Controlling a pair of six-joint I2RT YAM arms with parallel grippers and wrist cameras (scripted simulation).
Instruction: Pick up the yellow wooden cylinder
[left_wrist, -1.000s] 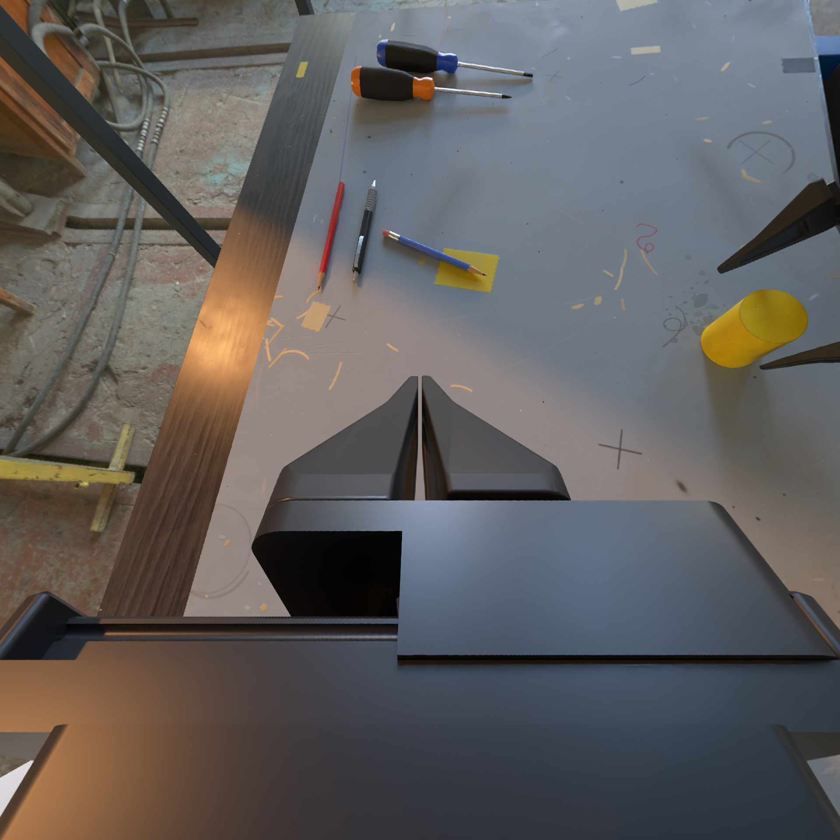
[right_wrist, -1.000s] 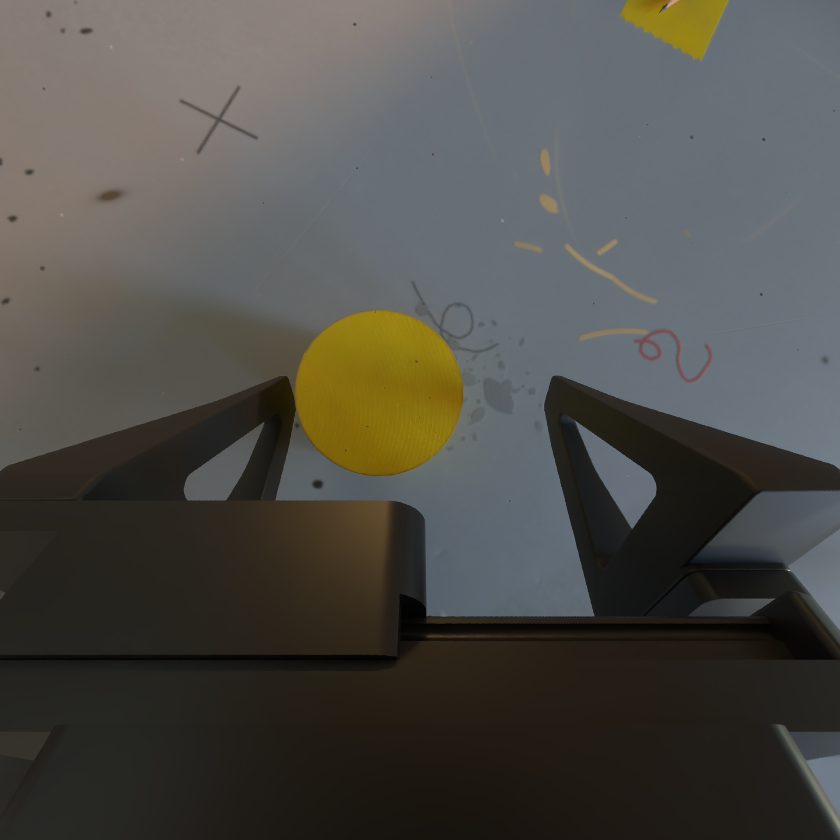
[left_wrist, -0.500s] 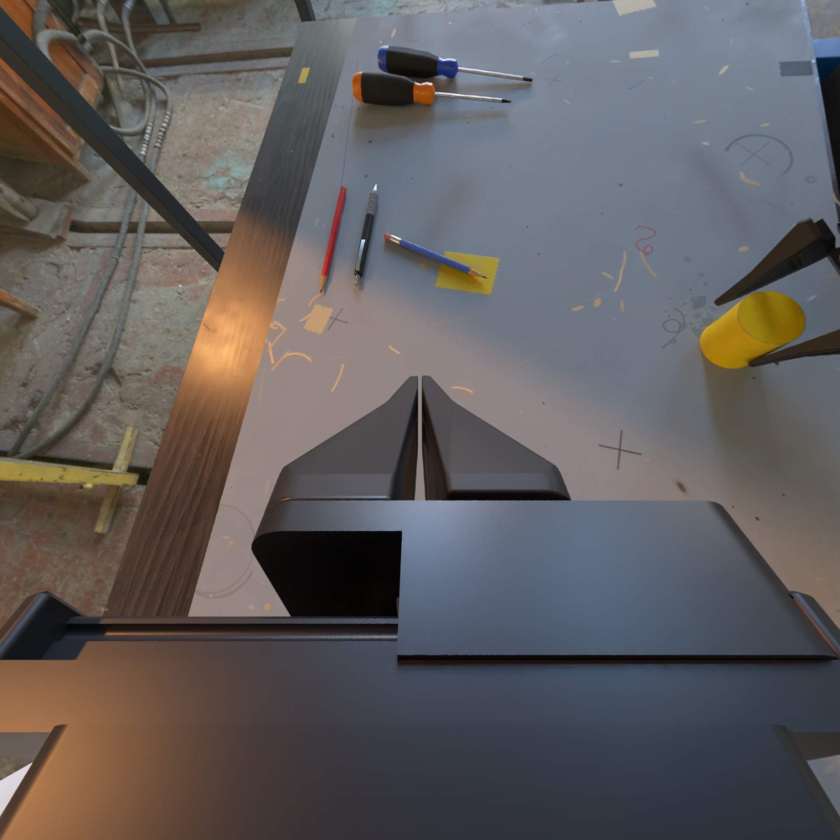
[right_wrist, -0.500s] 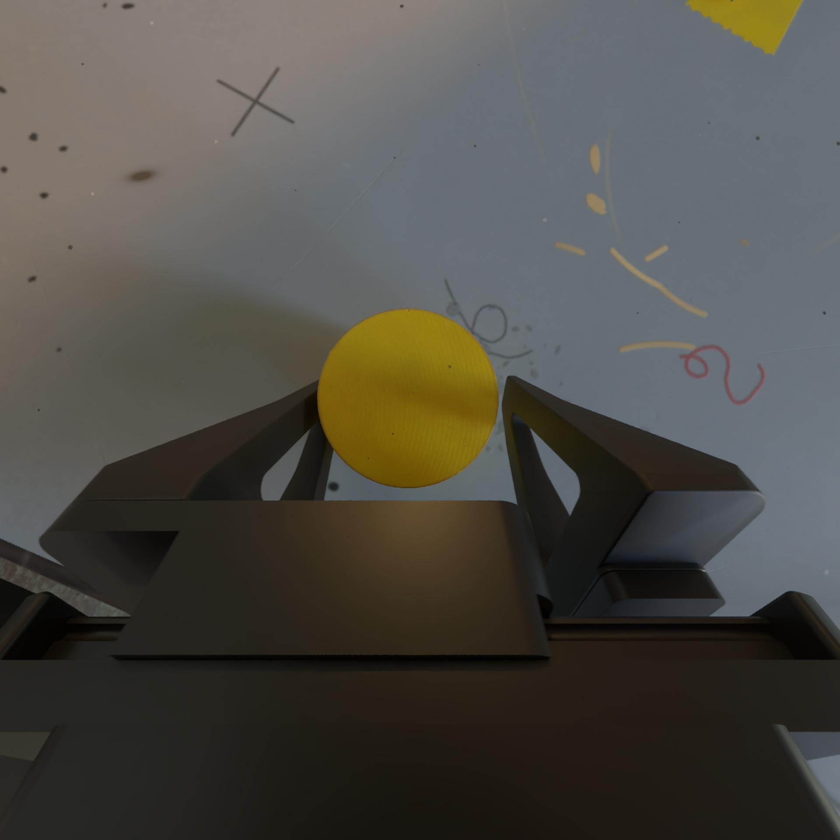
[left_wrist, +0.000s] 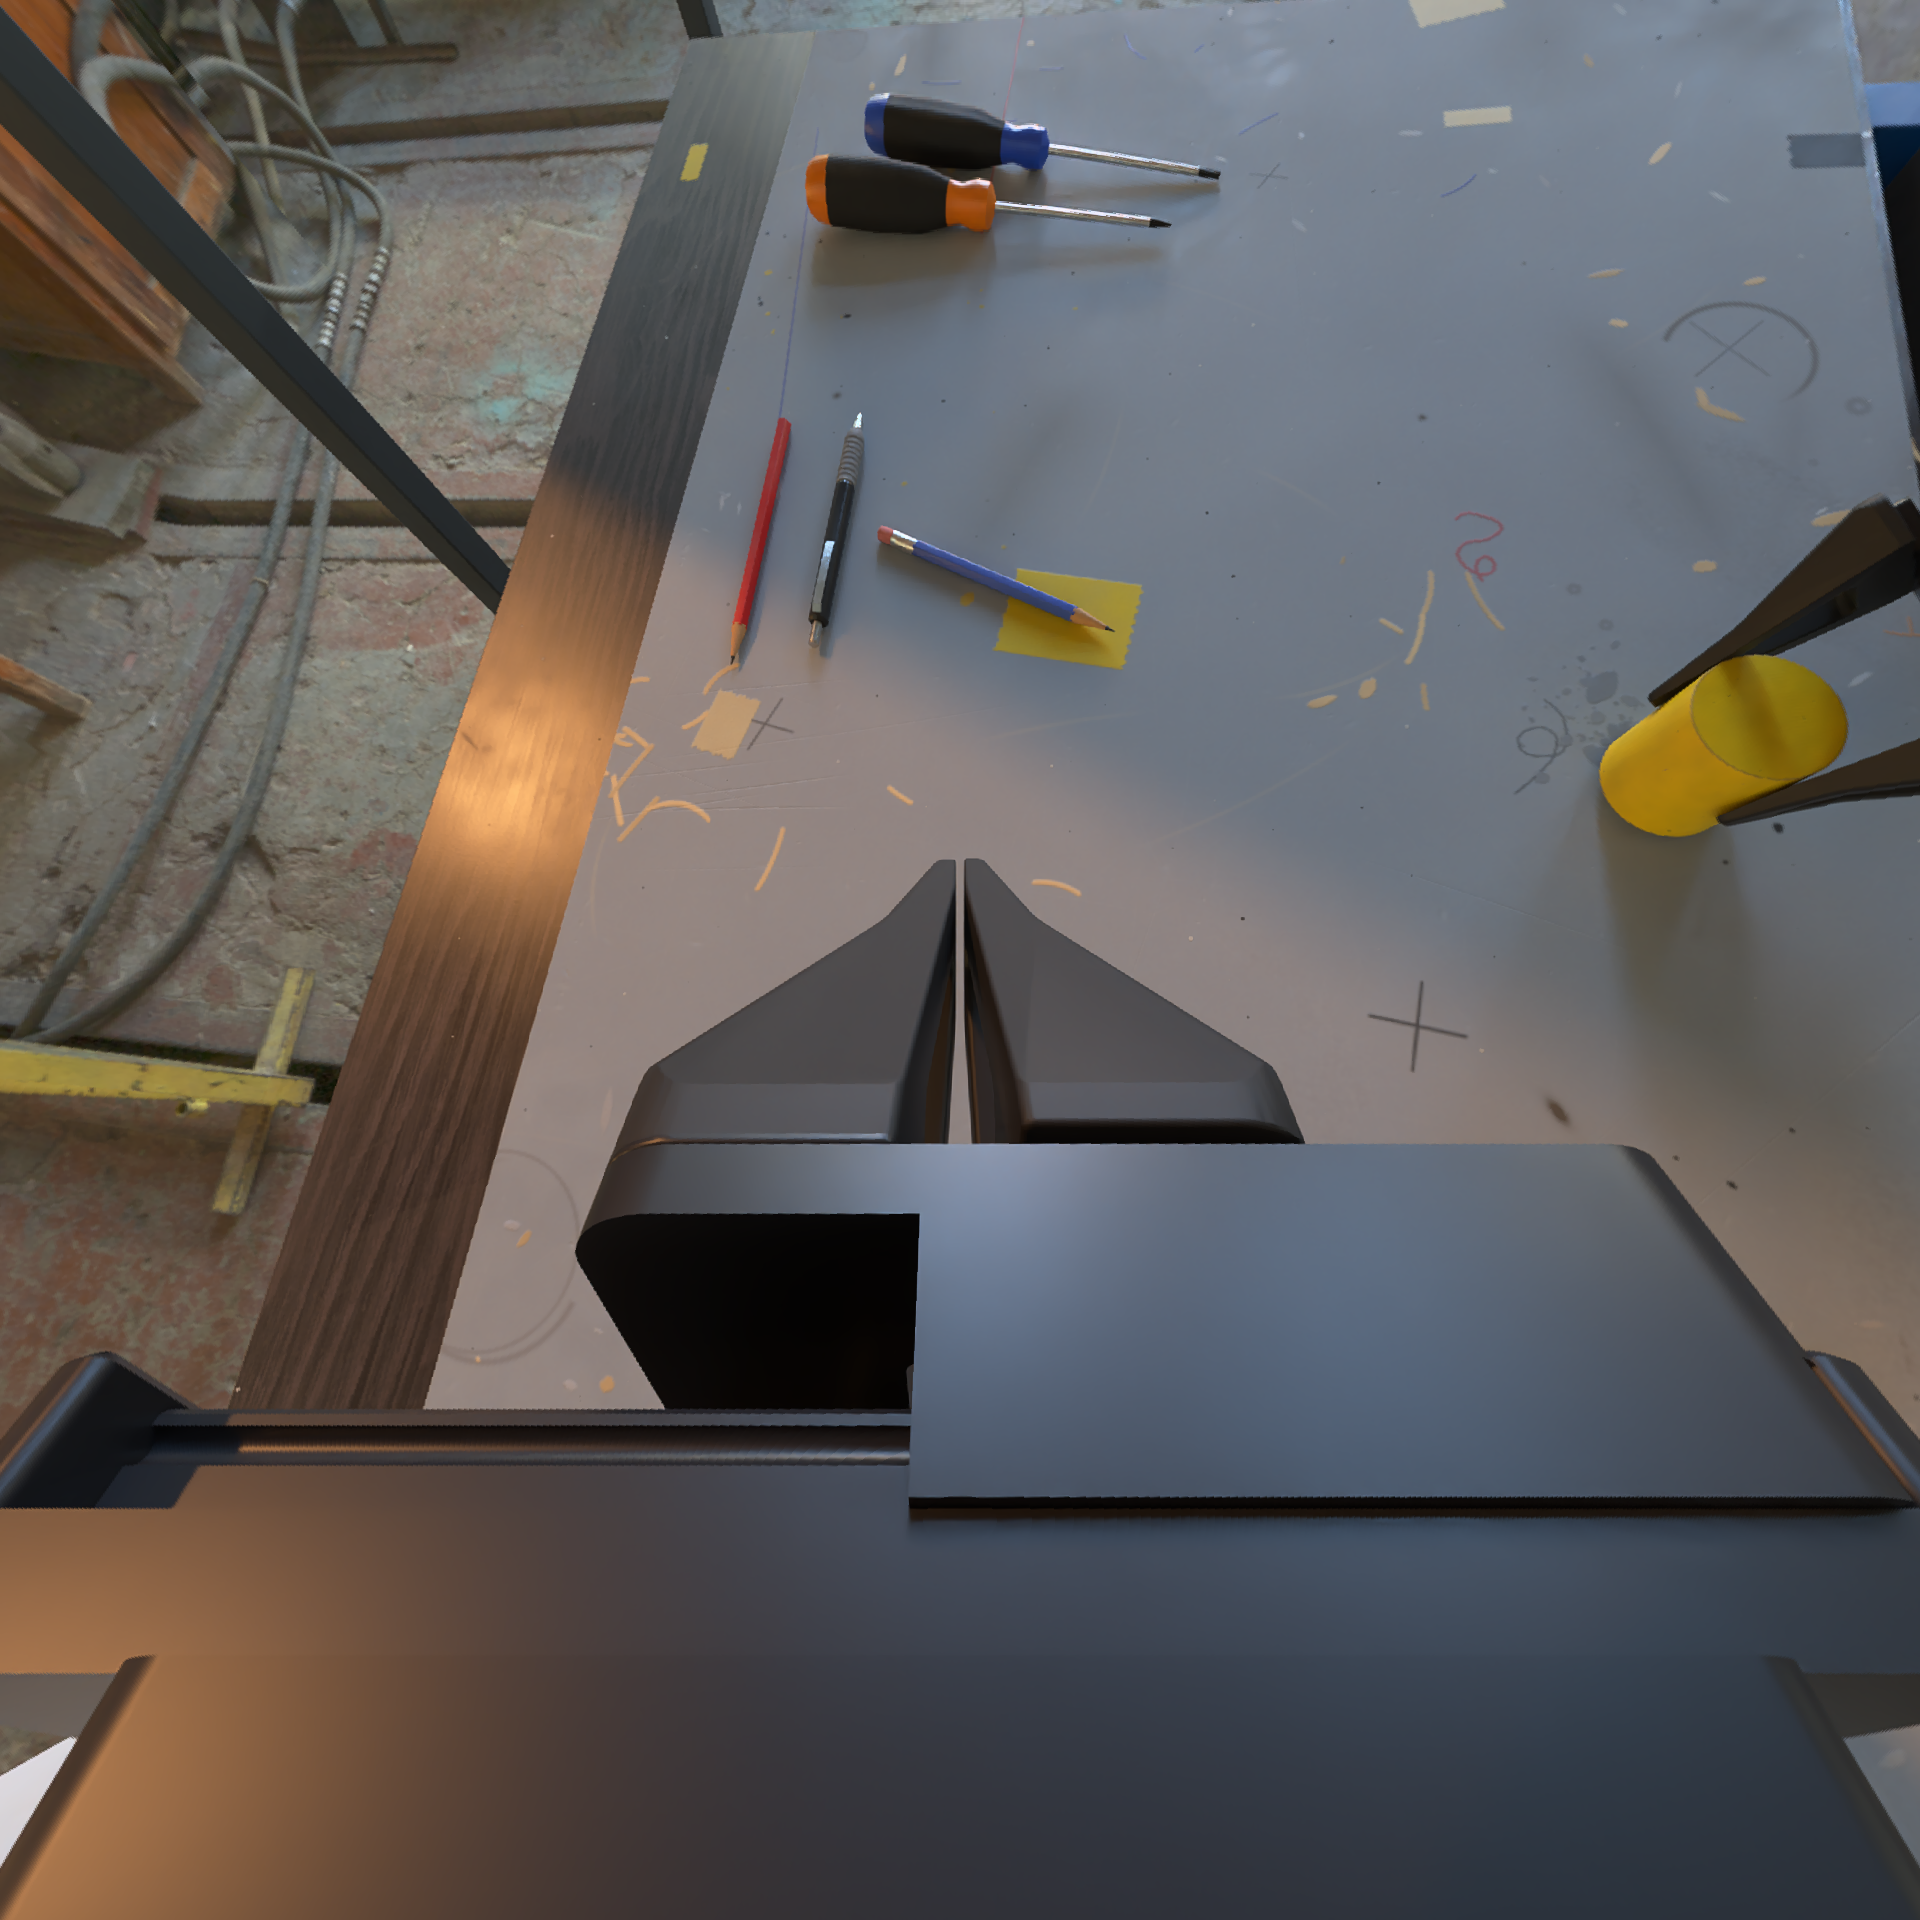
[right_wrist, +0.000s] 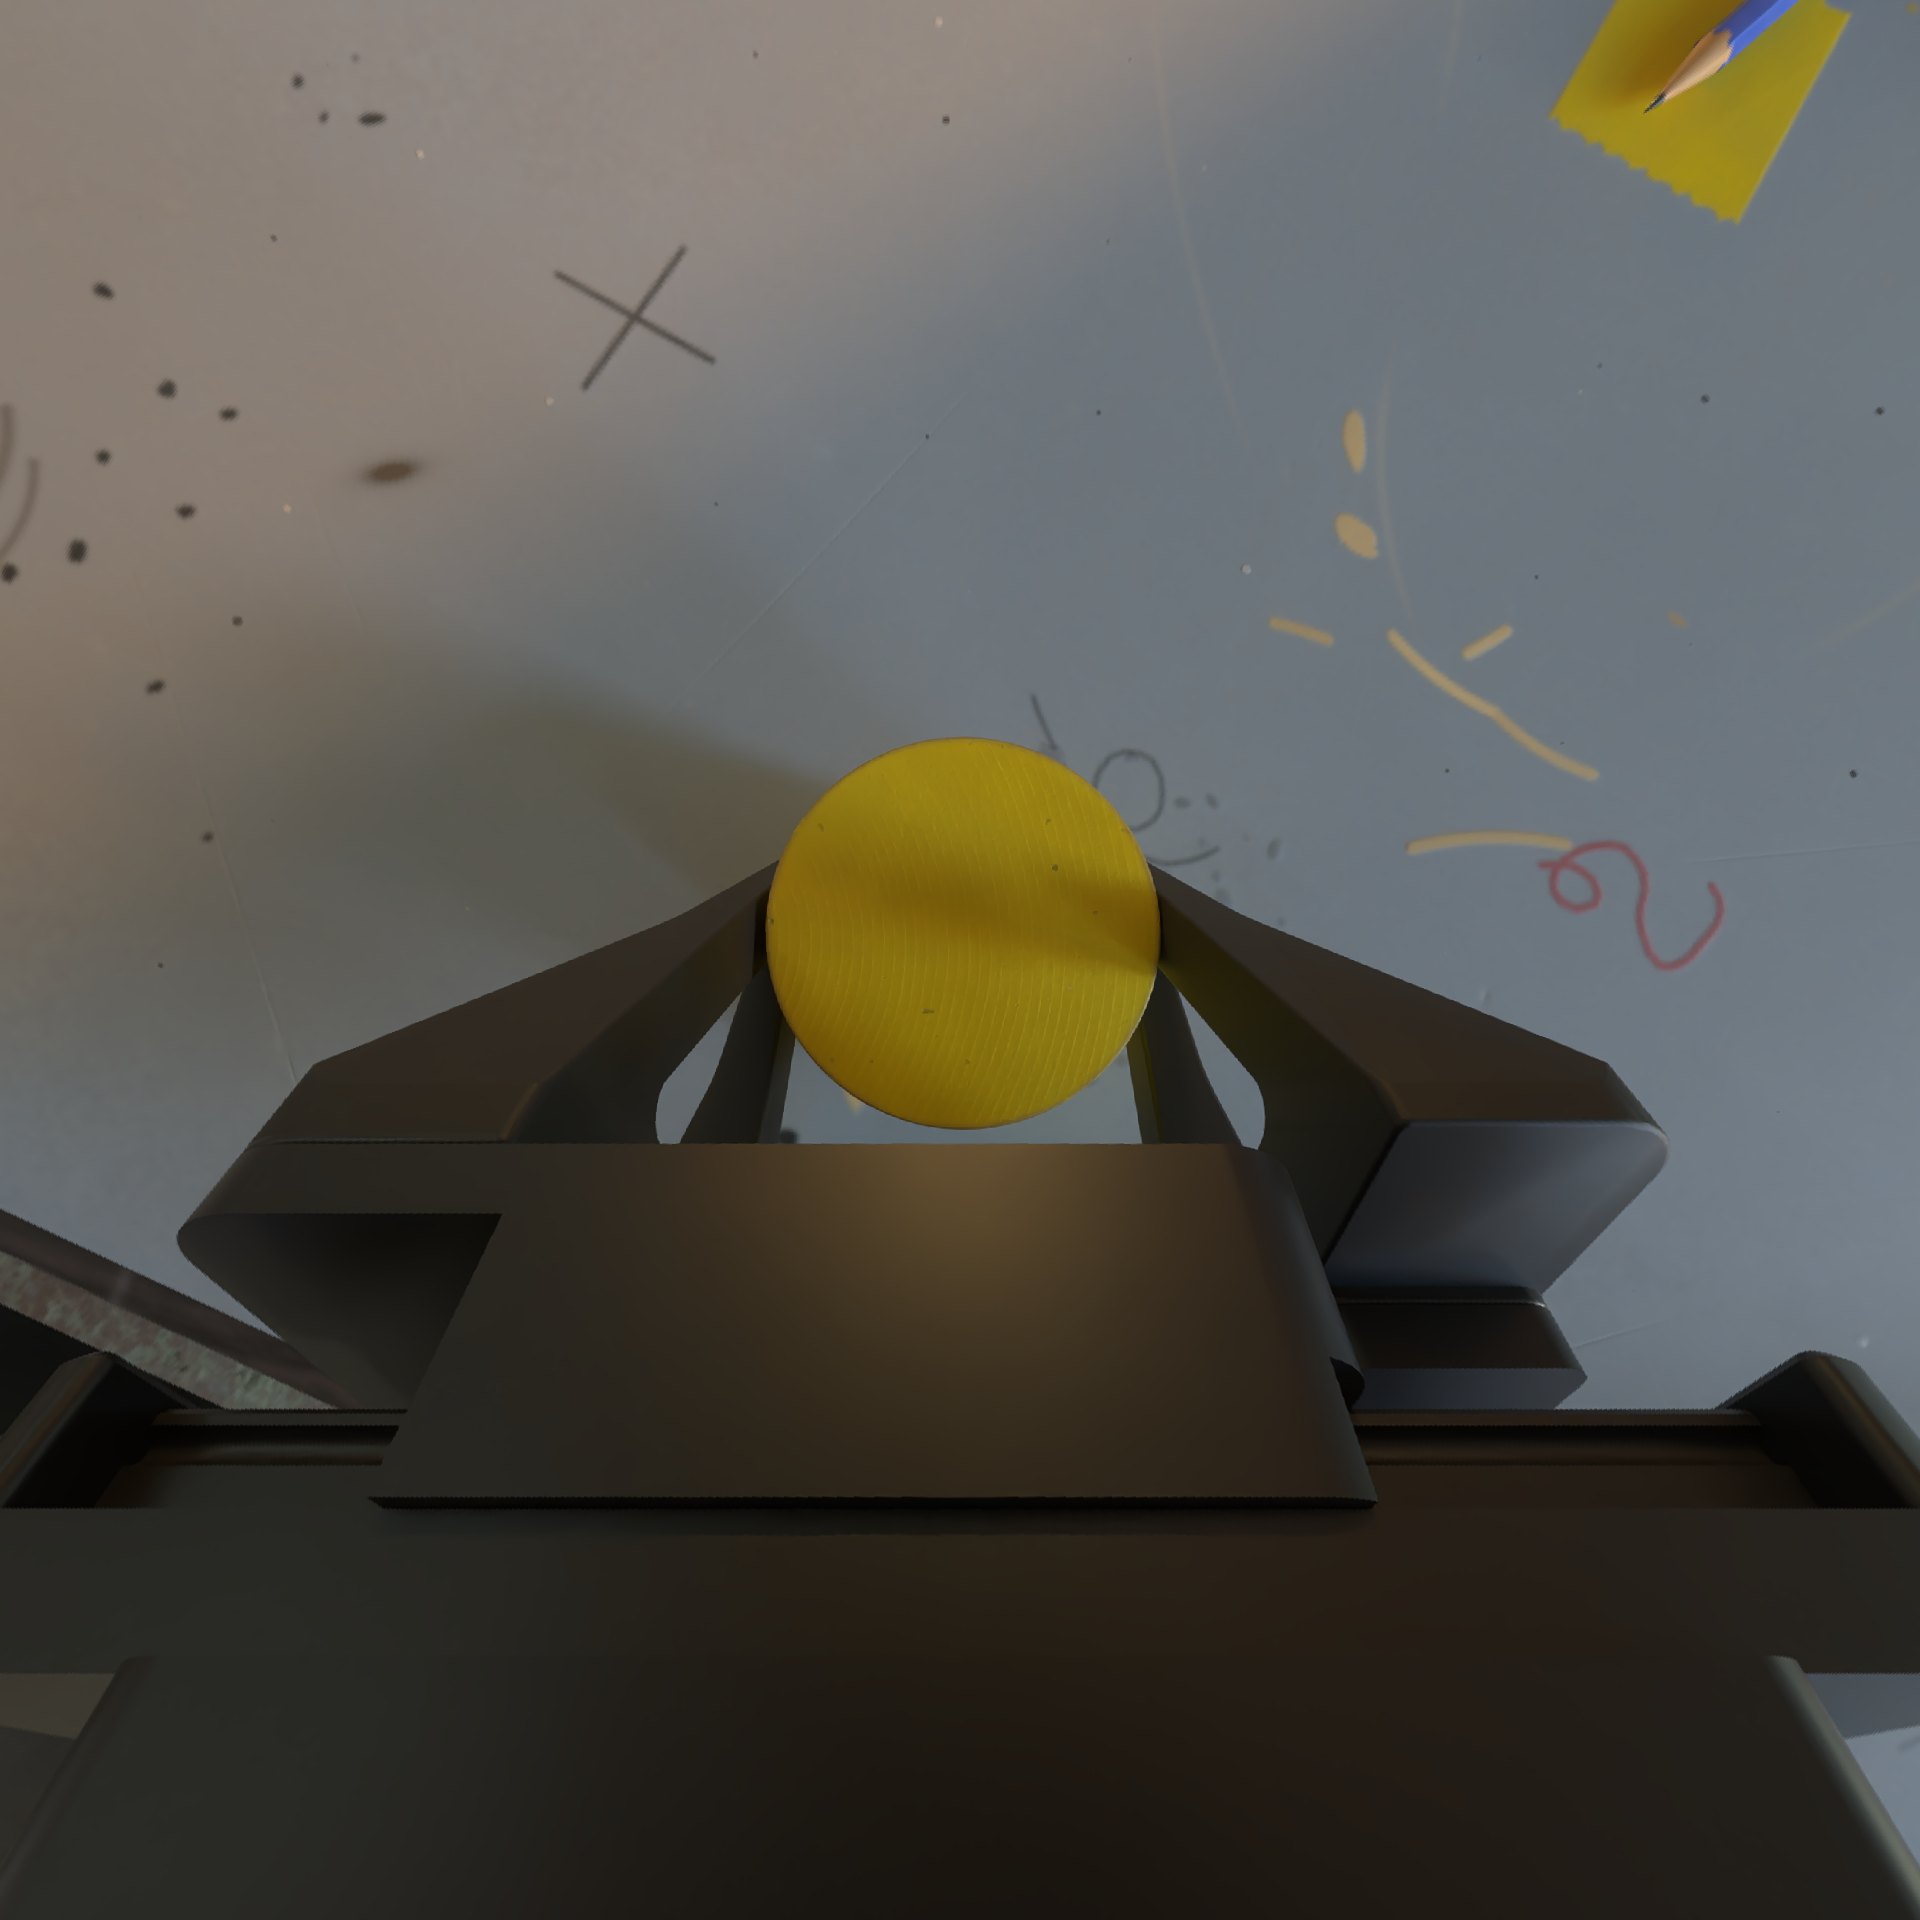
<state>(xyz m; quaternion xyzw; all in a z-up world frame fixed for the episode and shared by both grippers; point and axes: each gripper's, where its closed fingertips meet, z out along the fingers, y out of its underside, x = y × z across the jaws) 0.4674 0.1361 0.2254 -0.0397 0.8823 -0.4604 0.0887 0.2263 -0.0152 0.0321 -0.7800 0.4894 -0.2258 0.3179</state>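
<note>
The yellow wooden cylinder (right_wrist: 961, 932) shows its round top face in the right wrist view. My right gripper (right_wrist: 963, 914) is shut on it, one finger touching each side. In the left wrist view the cylinder (left_wrist: 1704, 748) is at the far right, upright and slightly tilted, between the right gripper's two dark fingers (left_wrist: 1813, 597). Its base looks just above the grey table (left_wrist: 1299, 436). My left gripper (left_wrist: 958, 868) is shut and empty over the table's near left part, far from the cylinder.
Two screwdrivers, blue-handled (left_wrist: 956, 130) and orange-handled (left_wrist: 899, 194), lie at the back. A red pencil (left_wrist: 762, 535), a black pen (left_wrist: 834, 530) and a blue pencil (left_wrist: 992, 577) on a yellow note (left_wrist: 1070, 621) lie mid-left. The table's dark wooden edge (left_wrist: 499, 790) runs along the left, with floor beyond.
My right gripper's fingers have closed from wide open onto the cylinder's sides and the view has risen a little from the table. The left gripper has not moved.
</note>
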